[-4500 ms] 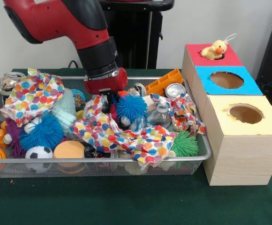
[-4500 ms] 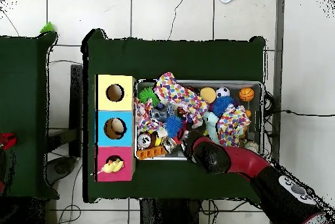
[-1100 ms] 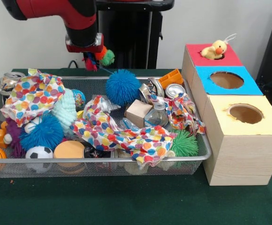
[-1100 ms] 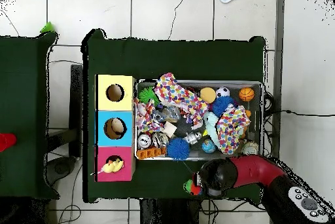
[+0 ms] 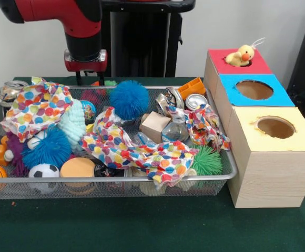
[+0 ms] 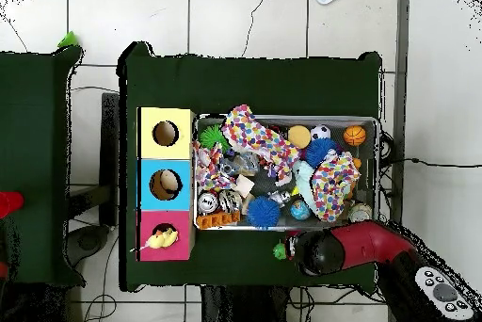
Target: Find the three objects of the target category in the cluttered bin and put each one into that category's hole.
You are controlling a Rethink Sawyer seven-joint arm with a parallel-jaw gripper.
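The wire-mesh bin (image 5: pixel 223 176) is full of clutter; it also shows in the overhead view (image 6: pixel 378 149). A yellow plush duckling (image 5: pixel 241 55) with an orange beak sits in the red-surround hole (image 5: pixel 221 56) of the far wooden box, half sunk in; the overhead view shows it too (image 6: pixel 162 239). My gripper (image 5: pixel 88 80) hangs beyond the bin's far rim at the left, open and empty, far from the duckling. In the overhead view the arm's wrist (image 6: pixel 309 252) and a red part of the arm show. A small orange shape (image 5: pixel 0 154) lies at the bin's left end; I cannot tell what it is. No other plush toy shows.
The blue-surround (image 5: pixel 254 90) and yellow-surround (image 5: pixel 275 127) holes lie in front of the red one. The bin holds polka-dot cloth (image 5: pixel 142 149), blue spiky balls (image 5: pixel 129 98), a green spiky ball (image 5: pixel 207 160), a wooden block (image 5: pixel 154 126), cans (image 5: pixel 195 101), an orange brick (image 5: pixel 192 87) and small sports balls (image 5: pixel 43 171).
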